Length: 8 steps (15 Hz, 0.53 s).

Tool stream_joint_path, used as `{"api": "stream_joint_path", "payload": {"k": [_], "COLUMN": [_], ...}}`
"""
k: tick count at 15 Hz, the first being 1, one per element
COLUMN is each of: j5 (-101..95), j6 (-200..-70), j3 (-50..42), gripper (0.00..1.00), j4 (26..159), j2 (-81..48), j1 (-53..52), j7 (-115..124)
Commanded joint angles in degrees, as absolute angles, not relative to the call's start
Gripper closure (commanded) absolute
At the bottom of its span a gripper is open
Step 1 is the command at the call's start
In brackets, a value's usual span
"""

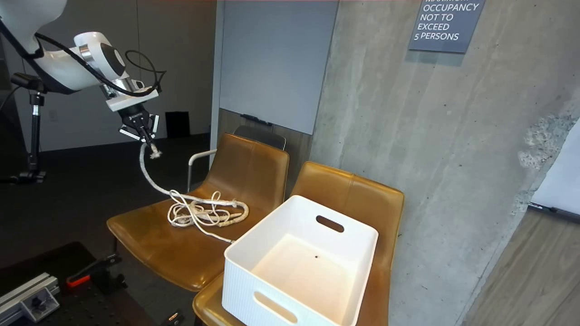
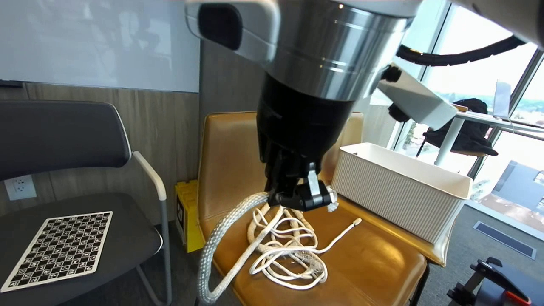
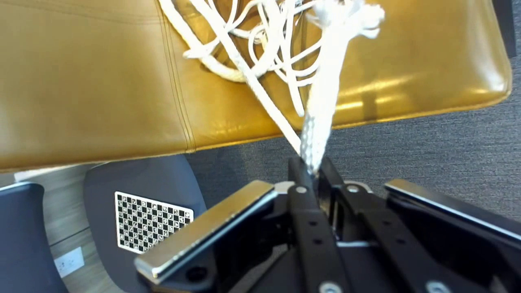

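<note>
My gripper (image 1: 147,139) is shut on a white braided rope (image 1: 145,167) near its frayed end, above the chair level. In the wrist view the frayed end (image 3: 331,53) sticks out beyond the fingertips (image 3: 313,171). In an exterior view the rope (image 2: 209,246) loops down from the gripper (image 2: 299,199). The rest lies in a loose tangle (image 2: 293,250) with thinner white cord on a tan leather chair (image 2: 378,263). A white ribbed bin (image 1: 247,285) stands on a second tan chair beside it. Its visible floor shows only a small dark spot.
A grey chair (image 2: 25,195) with a checkered board (image 2: 63,246) stands beside the tan chair. A yellow box (image 2: 191,212) is on the floor behind. A clamp (image 1: 93,271) and a metal profile (image 1: 29,296) are at the lower left. A concrete wall (image 1: 453,158) stands behind.
</note>
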<state>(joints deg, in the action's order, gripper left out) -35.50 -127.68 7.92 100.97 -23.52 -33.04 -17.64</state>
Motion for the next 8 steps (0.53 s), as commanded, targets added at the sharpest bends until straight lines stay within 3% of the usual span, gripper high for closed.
{"api": "stream_joint_path", "payload": {"k": [1, 8], "j5": [-36.2, -37.3], "j6": [-129.2, -131.3], "j3": [10.6, 9.2], "gripper": [0.97, 0.97], "j4": [107.1, 111.8], "j2": [-19.2, -15.9], "j1": [-28.5, -19.4], "j7": [-16.0, -19.3]}}
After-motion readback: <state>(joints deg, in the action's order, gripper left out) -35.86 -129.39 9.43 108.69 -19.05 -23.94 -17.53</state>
